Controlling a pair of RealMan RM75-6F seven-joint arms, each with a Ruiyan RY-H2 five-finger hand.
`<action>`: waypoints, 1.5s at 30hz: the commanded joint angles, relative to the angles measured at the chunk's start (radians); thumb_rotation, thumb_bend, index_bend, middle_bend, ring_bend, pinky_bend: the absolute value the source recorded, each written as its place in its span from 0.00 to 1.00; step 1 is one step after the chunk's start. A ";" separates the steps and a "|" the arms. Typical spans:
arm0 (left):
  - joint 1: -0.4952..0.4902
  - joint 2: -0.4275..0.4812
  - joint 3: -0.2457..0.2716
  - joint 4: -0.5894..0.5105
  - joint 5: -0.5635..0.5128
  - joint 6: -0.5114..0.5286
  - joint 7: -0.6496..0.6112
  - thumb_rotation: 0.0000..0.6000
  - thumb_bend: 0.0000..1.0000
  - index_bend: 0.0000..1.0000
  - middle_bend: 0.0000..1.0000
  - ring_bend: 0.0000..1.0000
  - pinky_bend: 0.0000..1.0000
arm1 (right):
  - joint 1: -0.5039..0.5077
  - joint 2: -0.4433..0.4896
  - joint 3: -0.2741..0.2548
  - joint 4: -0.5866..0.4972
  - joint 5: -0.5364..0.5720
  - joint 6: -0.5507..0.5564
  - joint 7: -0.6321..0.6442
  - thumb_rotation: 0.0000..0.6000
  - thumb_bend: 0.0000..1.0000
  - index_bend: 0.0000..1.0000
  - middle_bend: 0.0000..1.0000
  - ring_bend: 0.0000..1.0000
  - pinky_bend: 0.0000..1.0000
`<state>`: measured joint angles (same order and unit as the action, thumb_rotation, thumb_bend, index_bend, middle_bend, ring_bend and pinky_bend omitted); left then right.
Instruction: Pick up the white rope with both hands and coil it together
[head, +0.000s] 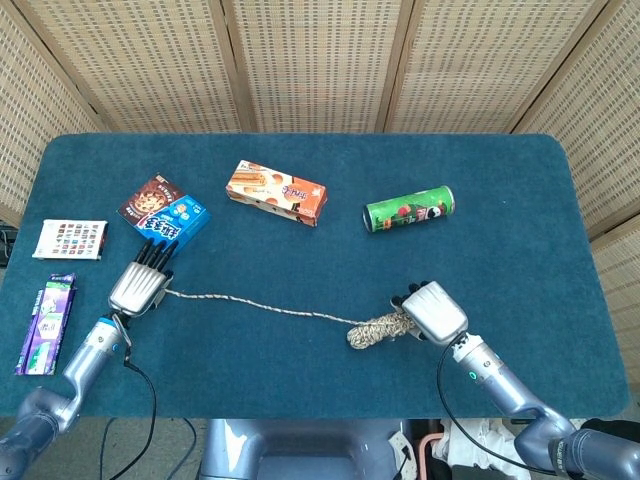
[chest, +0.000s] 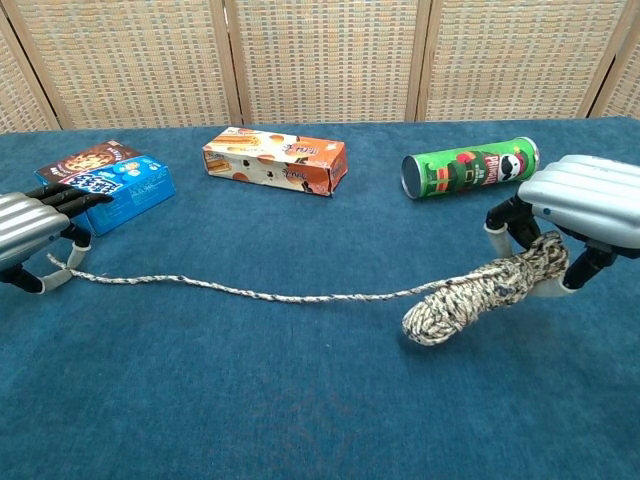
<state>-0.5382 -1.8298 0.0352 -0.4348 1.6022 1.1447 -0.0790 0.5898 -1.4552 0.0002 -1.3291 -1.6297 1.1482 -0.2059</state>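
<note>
The white speckled rope (head: 270, 306) (chest: 260, 293) stretches across the blue table. Its right part is bundled into a coil (head: 372, 329) (chest: 470, 295). My right hand (head: 431, 311) (chest: 585, 201) grips the coil's right end, and the coil droops to the left with its lower end on the cloth. My left hand (head: 139, 287) (chest: 30, 228) holds the rope's loose end at the left, just in front of the blue snack box. The strand between both hands sags along the cloth.
A blue snack box (head: 173, 222) and a brown cookie pack (head: 149, 198) lie just beyond my left hand. An orange box (head: 276, 192) and a green can (head: 408, 210) lie farther back. A card (head: 70, 239) and a purple packet (head: 46, 322) sit at the left edge.
</note>
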 joint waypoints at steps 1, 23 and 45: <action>-0.001 0.005 -0.001 0.000 0.000 0.010 -0.005 1.00 0.47 0.67 0.00 0.00 0.00 | 0.000 0.002 0.003 -0.004 0.000 0.003 0.004 1.00 0.53 0.68 0.72 0.53 0.64; 0.010 0.112 0.060 0.006 0.101 0.259 -0.055 1.00 0.50 0.77 0.00 0.00 0.00 | 0.084 0.137 0.220 -0.394 0.249 -0.100 0.117 1.00 0.57 0.71 0.74 0.54 0.64; -0.005 0.111 0.132 0.017 0.207 0.425 -0.062 1.00 0.50 0.80 0.00 0.00 0.00 | 0.324 0.137 0.529 -0.580 1.211 -0.069 0.074 1.00 0.63 0.73 0.76 0.56 0.66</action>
<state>-0.5373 -1.7259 0.1598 -0.4058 1.7974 1.5548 -0.1489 0.8336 -1.2924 0.4551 -1.8980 -0.6128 1.0018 -0.0683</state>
